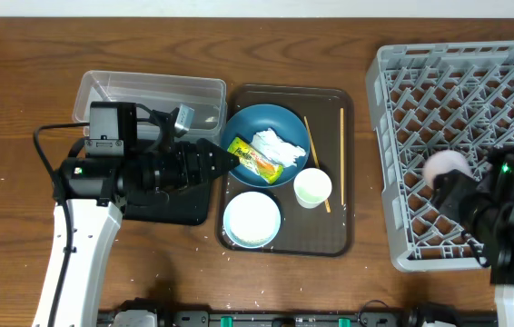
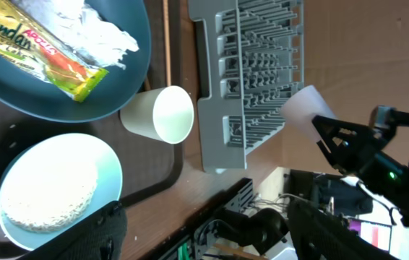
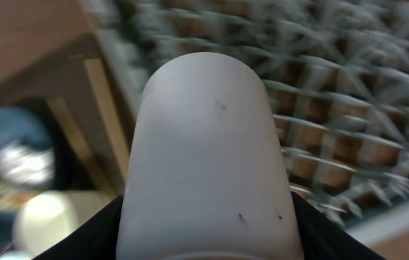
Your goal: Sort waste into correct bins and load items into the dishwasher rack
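My right gripper (image 1: 461, 186) is shut on the small pink cup (image 1: 448, 167) and holds it over the grey dishwasher rack (image 1: 475, 82); the cup fills the right wrist view (image 3: 208, 144). My left gripper (image 1: 228, 161) is open and empty high above the left rim of the big dark-blue bowl (image 1: 266, 123). That bowl holds the yellow-green wrapper (image 1: 254, 156) and the white tissue (image 1: 281, 145). The light-blue bowl (image 1: 252, 238) holds rice (image 2: 45, 189). The white cup (image 1: 312, 187) lies beside it. Two chopsticks (image 1: 341, 136) lie on the tray.
The bowls, white cup and chopsticks sit on a brown serving tray (image 1: 348, 227). The clear tub (image 1: 148, 91) stands at the back left. The black tray (image 1: 189, 211) lies mostly hidden under my left arm. The rack takes up the right side of the table.
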{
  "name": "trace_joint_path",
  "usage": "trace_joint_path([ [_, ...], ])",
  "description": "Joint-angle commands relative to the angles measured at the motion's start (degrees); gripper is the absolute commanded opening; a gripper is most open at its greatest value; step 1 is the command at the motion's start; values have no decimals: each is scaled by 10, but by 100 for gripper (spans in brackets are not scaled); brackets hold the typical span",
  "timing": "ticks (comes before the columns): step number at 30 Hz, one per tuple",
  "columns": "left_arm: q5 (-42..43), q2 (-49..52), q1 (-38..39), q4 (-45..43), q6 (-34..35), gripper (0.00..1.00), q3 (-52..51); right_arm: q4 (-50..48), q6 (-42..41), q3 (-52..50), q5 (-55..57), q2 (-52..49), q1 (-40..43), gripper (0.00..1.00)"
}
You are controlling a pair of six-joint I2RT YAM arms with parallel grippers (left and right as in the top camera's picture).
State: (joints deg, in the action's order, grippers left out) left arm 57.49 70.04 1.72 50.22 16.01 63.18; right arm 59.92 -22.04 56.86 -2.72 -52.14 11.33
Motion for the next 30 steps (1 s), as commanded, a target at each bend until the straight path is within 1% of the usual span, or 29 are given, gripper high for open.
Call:
trace_joint_path([
  [1,-15,-1,1,1,-14,75,8,6,-18,6,54,-49,30,44],
  [8,-15,-1,1,1,-14,75,8,33,-17,6,25,-172,68,42],
  [10,-15,-1,1,1,-14,75,8,36,-15,6,24,-192,68,46],
  [11,-15,-1,1,1,-14,75,8,38,-15,6,23,-198,68,54],
  [12,-15,-1,1,1,-14,75,8,38,-15,6,23,-202,68,66],
  [14,-15,-1,1,1,-14,75,8,38,-15,6,23,-202,68,87],
  [15,-15,-1,1,1,-14,75,8,38,-15,7,23,-201,68,95],
  [16,-15,-1,1,1,-14,75,8,40,-17,12,20,-201,69,99],
  [20,-19,-1,13,-7,-28,75,8,54,-12,47,-35,-193,68,99],
  [23,-71,-1,51,-25,-29,75,8,47,26,71,-139,-174,65,99],
  [25,-148,-1,96,-37,-29,75,8,27,57,76,-229,-153,61,98],
  [27,-226,2,149,-50,-29,75,8,1,70,76,-297,-129,55,96],
  [30,-348,18,237,-78,-29,75,8,-21,61,76,-316,-97,41,96],
])
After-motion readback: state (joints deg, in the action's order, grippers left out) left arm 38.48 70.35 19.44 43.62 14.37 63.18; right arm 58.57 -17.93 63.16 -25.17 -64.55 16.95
